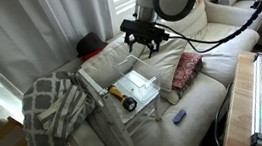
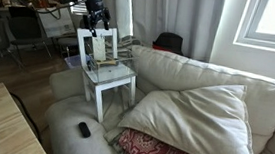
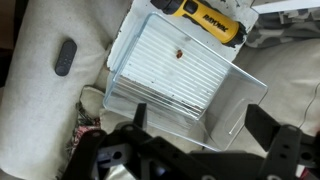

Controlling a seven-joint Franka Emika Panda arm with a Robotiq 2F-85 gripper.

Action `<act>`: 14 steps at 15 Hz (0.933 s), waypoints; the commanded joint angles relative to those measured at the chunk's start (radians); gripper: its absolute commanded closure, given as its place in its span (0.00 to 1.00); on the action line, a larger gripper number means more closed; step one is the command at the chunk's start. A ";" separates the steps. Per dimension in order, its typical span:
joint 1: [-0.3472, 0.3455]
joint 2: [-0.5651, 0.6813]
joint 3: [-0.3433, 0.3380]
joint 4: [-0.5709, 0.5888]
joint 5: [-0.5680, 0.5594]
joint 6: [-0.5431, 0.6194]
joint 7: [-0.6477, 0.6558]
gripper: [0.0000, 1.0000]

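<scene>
Got the pincer (image 3: pixel 200 128) spread about as wide as it goes, clamped on nothing and touching nothing, just hanging in the air. From the wrist view, looking straight down past two dark fingers (image 3: pixel 268 130) onto a clear bin (image 3: pixel 180 75), with open space between the tips and the plastic. Same story in both exterior views: pincer (image 1: pixel 148 47) up above the bin (image 1: pixel 138 82), jaws apart, nothing between them. Sitting on a small white chair (image 2: pixel 112 77) with a backrest, that bin, and perched on the sofa (image 1: pixel 210 99) of all places. Inside the bin, only a tiny brown speck (image 3: pixel 179 53), too small to say what. Just beside the bin, along its far edge in the wrist view, a yellow-and-black tool (image 3: pixel 210 17), lying flat and well away from the fingers. Off to one side on the sofa seat, a dark remote (image 3: pixel 65 57), well apart from the bin. Also spotted in an exterior view: a red patterned cushion (image 1: pixel 186 71) near the chair and a plaid blanket (image 1: pixel 55 107) draped over the sofa arm. Can't tell from the exterior views whether the tool touches the bin wall or just lies next to it.
</scene>
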 commanded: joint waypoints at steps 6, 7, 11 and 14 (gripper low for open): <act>-0.031 0.024 0.094 0.029 0.122 0.002 -0.186 0.00; -0.030 0.037 0.115 0.045 0.151 -0.006 -0.242 0.00; -0.026 0.120 0.198 0.129 0.252 -0.038 -0.471 0.00; -0.030 0.197 0.224 0.190 0.265 -0.061 -0.635 0.00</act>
